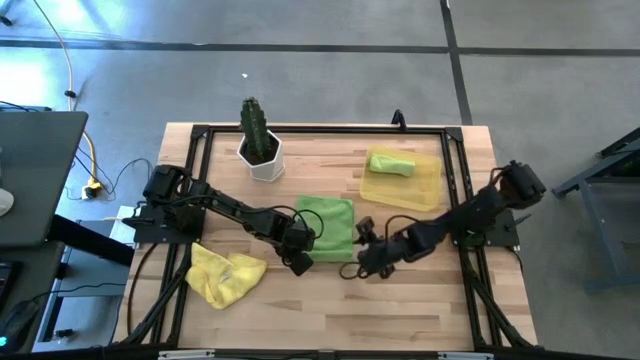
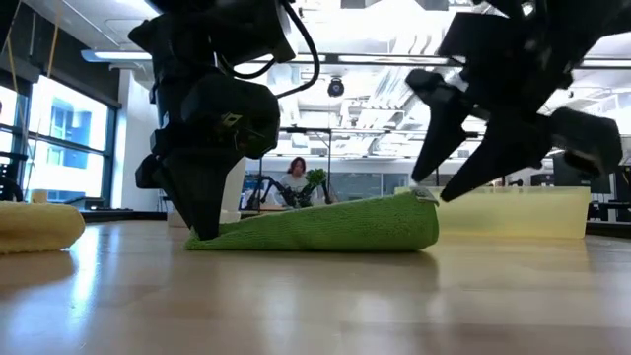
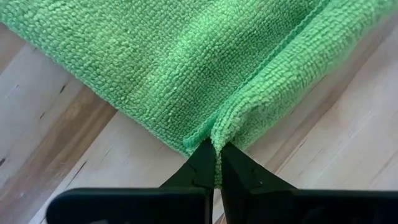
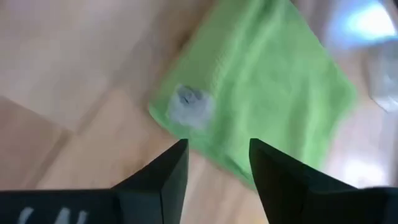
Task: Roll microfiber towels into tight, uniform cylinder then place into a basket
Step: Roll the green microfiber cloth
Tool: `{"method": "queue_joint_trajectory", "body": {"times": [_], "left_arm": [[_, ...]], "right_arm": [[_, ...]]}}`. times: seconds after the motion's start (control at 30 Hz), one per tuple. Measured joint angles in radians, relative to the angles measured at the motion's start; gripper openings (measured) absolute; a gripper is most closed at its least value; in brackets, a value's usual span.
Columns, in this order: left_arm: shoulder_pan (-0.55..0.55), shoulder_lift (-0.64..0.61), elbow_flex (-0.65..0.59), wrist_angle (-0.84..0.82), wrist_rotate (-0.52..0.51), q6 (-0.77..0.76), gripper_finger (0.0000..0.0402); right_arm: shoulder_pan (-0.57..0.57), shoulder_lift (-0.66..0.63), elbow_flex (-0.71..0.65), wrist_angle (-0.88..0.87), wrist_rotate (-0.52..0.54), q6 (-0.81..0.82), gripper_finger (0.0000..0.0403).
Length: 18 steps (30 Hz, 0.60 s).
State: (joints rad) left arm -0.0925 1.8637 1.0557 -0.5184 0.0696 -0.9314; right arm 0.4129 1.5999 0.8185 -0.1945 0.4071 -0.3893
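1. We see the left gripper (image 3: 217,163) with its fingers pressed together on the near edge of the flat green towel (image 1: 327,226), pinching a small fold of the cloth at its left corner.
2. The right gripper (image 4: 217,163) stands with its fingers apart and holds nothing; in its wrist view it hangs just above the other near corner of the same towel, where a small grey label (image 4: 188,102) shows.
3. In the low view the green towel lies on the wooden table (image 1: 330,310), with its near edge folded over into a thick lip.
4. To the left of it, near the front of the table, the yellow towel (image 1: 226,273) lies crumpled and apart from both grippers.
5. Farther back on the right, the yellow basket (image 1: 425,190) holds a rolled green towel (image 1: 391,163) at its far end.
6. At the back left stands a white pot with a cactus (image 1: 259,139).
7. In the room beyond the table, a person (image 2: 295,181) sits far away.
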Motion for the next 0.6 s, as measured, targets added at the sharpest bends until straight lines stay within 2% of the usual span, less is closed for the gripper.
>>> {"method": "queue_joint_trajectory", "body": {"times": [0.07,0.27,0.47,0.6], "left_arm": [[0.0,0.0,0.0,0.002,-0.001,0.0,0.0],[0.002,0.0,0.0,0.007,0.0,0.0,0.0],[0.005,0.002,-0.001,0.025,0.001,0.0,0.0],[0.005,0.002,-0.001,0.026,0.0,0.0,0.0]], "right_arm": [[0.021,-0.012,0.0,-0.005,0.008,0.036,0.0156],[0.07,-0.004,0.001,0.158,-0.174,0.042,0.0142],[0.031,0.08,0.001,0.283,-0.147,0.041,0.0144],[-0.004,0.133,0.001,0.288,-0.155,0.05,0.017]]}}
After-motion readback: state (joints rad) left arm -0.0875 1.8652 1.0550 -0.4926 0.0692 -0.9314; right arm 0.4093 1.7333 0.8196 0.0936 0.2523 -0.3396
